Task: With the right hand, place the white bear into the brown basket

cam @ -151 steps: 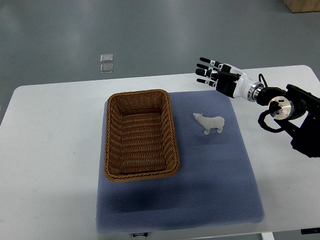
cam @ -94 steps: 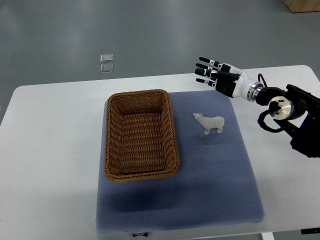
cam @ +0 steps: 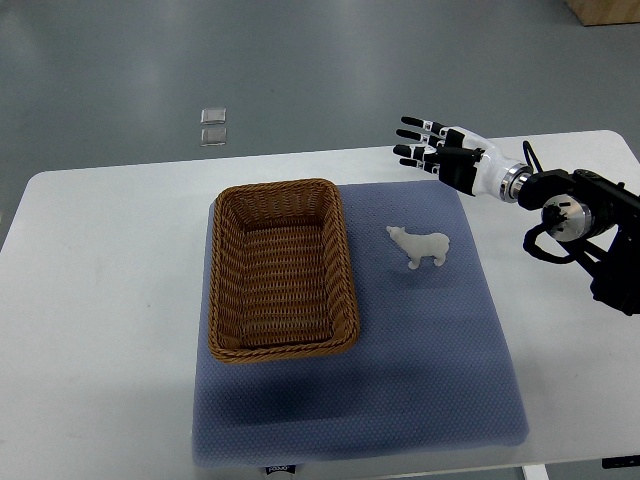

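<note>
You see the white bear (cam: pixel 421 245) standing on its feet on the blue mat (cam: pixel 420 380), head toward the brown basket (cam: pixel 282 268), which sits just beside it on the mat's left part. Nothing lies in the basket. Your right hand (cam: pixel 444 156) hovers over the bench's (cam: pixel 110 290) far edge, beyond the bear and well apart from it, fingers (cam: pixel 412 136) spread and holding nothing, pointing left. Its arm enters from the right edge. Two small clear squares (cam: pixel 213 126) lie on the grey floor (cam: pixel 300 60) beyond the bench.
</note>
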